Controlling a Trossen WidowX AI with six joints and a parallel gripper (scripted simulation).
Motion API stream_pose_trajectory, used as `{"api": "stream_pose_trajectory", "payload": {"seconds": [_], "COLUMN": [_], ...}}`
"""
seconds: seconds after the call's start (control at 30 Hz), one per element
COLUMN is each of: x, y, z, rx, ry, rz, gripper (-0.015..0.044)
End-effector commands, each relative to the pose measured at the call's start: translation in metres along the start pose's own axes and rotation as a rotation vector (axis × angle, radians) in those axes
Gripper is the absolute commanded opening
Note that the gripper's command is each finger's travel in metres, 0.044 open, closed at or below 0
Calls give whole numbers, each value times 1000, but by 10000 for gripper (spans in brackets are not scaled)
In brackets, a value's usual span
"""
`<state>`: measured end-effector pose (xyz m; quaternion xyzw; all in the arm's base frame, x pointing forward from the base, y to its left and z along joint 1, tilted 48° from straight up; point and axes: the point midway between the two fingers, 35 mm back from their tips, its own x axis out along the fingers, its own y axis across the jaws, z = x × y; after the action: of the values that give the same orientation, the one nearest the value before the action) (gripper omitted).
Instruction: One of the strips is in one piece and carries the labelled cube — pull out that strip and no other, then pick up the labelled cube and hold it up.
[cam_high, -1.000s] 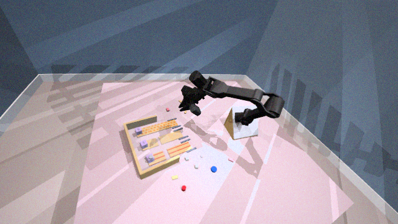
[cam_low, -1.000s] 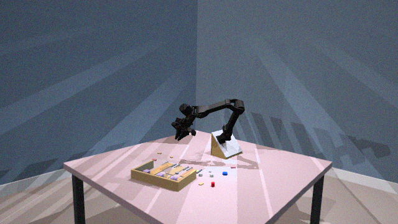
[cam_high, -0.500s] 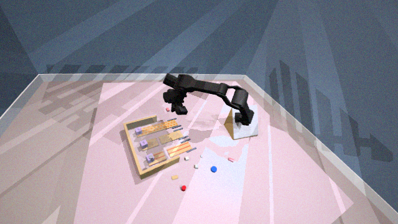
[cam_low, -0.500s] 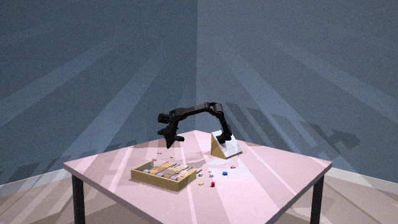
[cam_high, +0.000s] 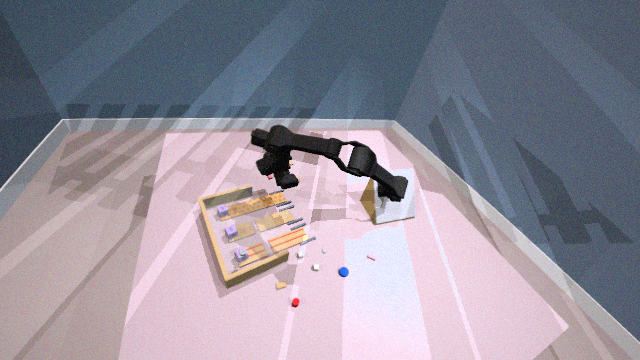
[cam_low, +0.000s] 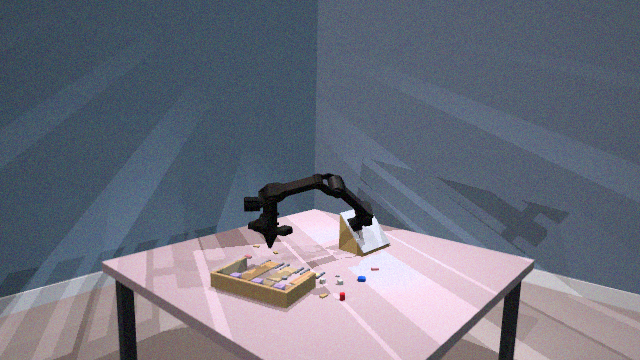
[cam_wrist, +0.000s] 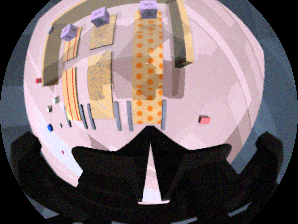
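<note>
A wooden tray (cam_high: 255, 271) (cam_low: 250, 289) holds three strips, each with a purple cube at its far end. The orange dotted strip (cam_high: 252, 205) (cam_wrist: 148, 63) is in one piece and carries a cube (cam_high: 222, 210) (cam_wrist: 148, 7). The middle strip (cam_high: 274, 220) and the striped strip (cam_high: 287, 239) each lie in two pieces, with cubes (cam_high: 231, 231) (cam_high: 241, 254) on their far parts. Labels are too small to read. My gripper (cam_high: 287, 182) (cam_low: 270, 244) (cam_wrist: 149, 128) is shut, with nothing seen between the fingers. It points down just above the near end of the dotted strip.
Grey tabs (cam_high: 295, 221) stick out at the strips' near ends. Small bits lie on the table: a blue disc (cam_high: 343, 271), a red cylinder (cam_high: 295, 302), white cubes (cam_high: 315, 267), a tan block (cam_high: 281, 285), pink pieces (cam_high: 371, 257) (cam_wrist: 204, 120). The arm's wedge base (cam_high: 400, 210) stands at the right.
</note>
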<state>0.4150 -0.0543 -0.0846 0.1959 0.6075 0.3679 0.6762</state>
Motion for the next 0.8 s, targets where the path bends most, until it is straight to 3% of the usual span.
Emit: {"api": "stream_pose_trajectory", "payload": {"seconds": [0.0,0.77], "x": [7,46], "y": [-1,1], "z": [1,2], "rx": [-7,-7], "ry": [5,5], "rz": [-1,0], "gripper": [0,0]}}
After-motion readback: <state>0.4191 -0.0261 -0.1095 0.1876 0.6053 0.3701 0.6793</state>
